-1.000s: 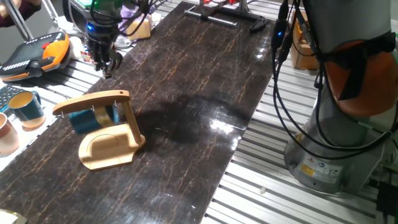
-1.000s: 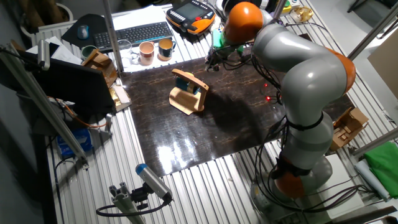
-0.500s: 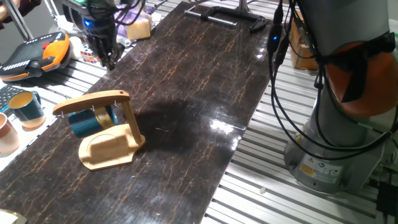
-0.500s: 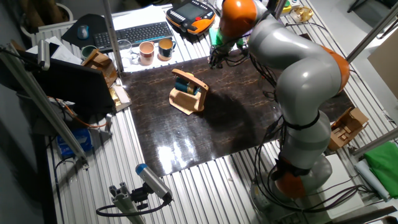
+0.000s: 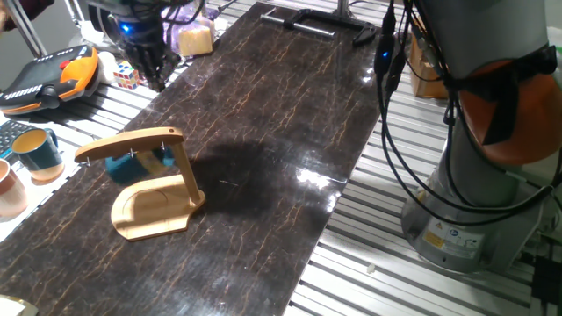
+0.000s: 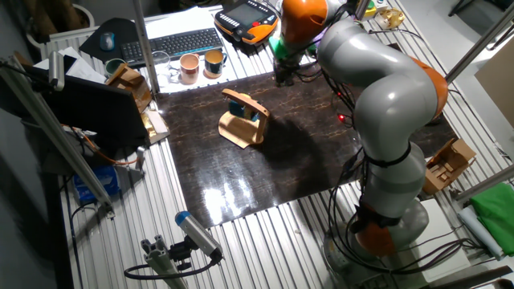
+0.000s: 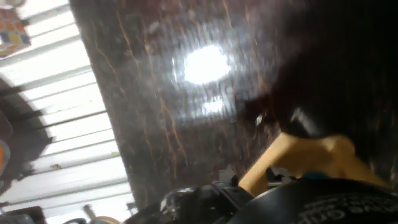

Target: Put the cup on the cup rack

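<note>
The cup (image 5: pixel 132 163) is dark teal-blue and hangs under the curved arm of the light wooden cup rack (image 5: pixel 151 207), beside its post. In the other fixed view the cup (image 6: pixel 246 113) and the cup rack (image 6: pixel 238 130) stand near the table's far left part. My gripper (image 5: pixel 154 77) hovers well away from the rack, at the table's far edge, holding nothing; its fingers are shut. My gripper (image 6: pixel 283 77) also shows there past the rack. The hand view is blurred, with a tan piece of the cup rack (image 7: pixel 298 155).
Off the table's edge stand a teal cup with cream inside (image 5: pixel 37 151) and a pinkish cup (image 5: pixel 7 190). An orange pendant (image 5: pixel 53 75), a colour cube (image 5: pixel 126 75) and a keyboard (image 6: pixel 173 42) lie nearby. A black metal frame (image 5: pixel 325 22) lies at the far end.
My gripper has drawn back from the rack toward the far table edge and risen. The cup has shifted a little under the rack's arm.
</note>
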`<act>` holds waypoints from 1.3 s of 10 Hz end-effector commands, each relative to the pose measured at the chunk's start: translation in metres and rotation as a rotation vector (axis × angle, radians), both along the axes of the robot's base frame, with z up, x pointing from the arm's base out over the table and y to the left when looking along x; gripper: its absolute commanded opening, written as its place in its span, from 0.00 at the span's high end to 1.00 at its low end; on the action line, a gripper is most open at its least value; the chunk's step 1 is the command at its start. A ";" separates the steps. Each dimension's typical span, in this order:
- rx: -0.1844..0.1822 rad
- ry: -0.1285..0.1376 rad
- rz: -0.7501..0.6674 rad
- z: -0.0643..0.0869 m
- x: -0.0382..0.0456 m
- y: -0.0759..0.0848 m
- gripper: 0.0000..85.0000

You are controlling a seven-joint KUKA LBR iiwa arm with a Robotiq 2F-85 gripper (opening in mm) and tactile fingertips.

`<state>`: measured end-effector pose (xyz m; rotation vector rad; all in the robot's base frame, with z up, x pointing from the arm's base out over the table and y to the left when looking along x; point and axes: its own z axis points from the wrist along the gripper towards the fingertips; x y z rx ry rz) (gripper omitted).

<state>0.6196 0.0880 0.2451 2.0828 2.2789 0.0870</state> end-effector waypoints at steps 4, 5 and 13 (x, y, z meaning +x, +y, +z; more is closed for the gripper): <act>-0.076 0.029 0.565 0.000 -0.0223 -0.013 0.99; -0.104 0.051 0.685 -0.005 -0.0278 -0.015 0.99; -0.057 0.046 1.115 -0.034 -0.0553 -0.033 0.99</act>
